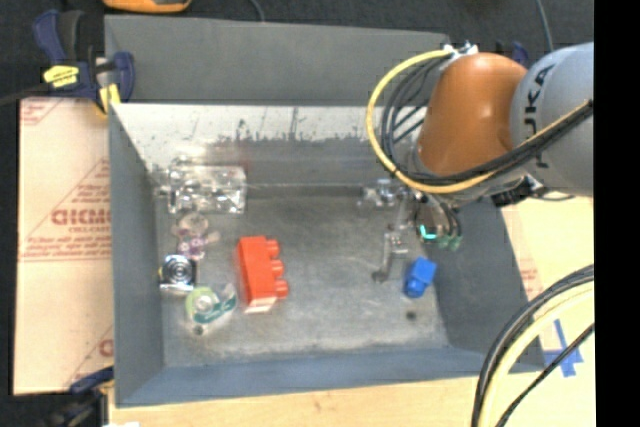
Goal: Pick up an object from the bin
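My gripper (388, 260) hangs low over the right part of the bin floor, below the arm's orange cover. A small blue block (419, 277) lies on the floor just to its right, very close to it; whether they touch I cannot tell. A red toy brick (260, 272) with studs lies to the left of the gripper, near the middle of the floor, well apart from it.
At the left side lie a clear plastic piece (207, 187) against the back wall, a small pink thing (195, 240), a round silvery thing (177, 273) and a clear greenish item (208, 305). The arm and its cables cover the bin's right back corner.
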Controlling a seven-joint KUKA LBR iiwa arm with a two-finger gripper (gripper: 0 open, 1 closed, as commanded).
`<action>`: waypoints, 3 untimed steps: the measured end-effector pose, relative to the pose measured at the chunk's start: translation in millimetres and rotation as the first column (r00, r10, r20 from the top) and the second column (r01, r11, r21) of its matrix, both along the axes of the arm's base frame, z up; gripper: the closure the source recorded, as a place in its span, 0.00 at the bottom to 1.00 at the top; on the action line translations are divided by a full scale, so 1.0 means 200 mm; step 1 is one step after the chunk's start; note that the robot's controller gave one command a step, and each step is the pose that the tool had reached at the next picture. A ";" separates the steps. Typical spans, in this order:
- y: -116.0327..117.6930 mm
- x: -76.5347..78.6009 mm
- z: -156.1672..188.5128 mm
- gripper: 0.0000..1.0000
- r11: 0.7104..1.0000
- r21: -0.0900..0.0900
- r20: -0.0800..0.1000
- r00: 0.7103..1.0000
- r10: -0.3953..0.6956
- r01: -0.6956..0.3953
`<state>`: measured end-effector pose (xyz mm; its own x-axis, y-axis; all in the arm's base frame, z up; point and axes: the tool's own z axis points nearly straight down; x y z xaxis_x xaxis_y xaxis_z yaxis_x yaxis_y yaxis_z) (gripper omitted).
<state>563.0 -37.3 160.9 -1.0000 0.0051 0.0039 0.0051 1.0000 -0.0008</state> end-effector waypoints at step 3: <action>-0.62 -0.10 -0.30 0.00 0.860 -0.001 0.005 0.860 0.511 -0.511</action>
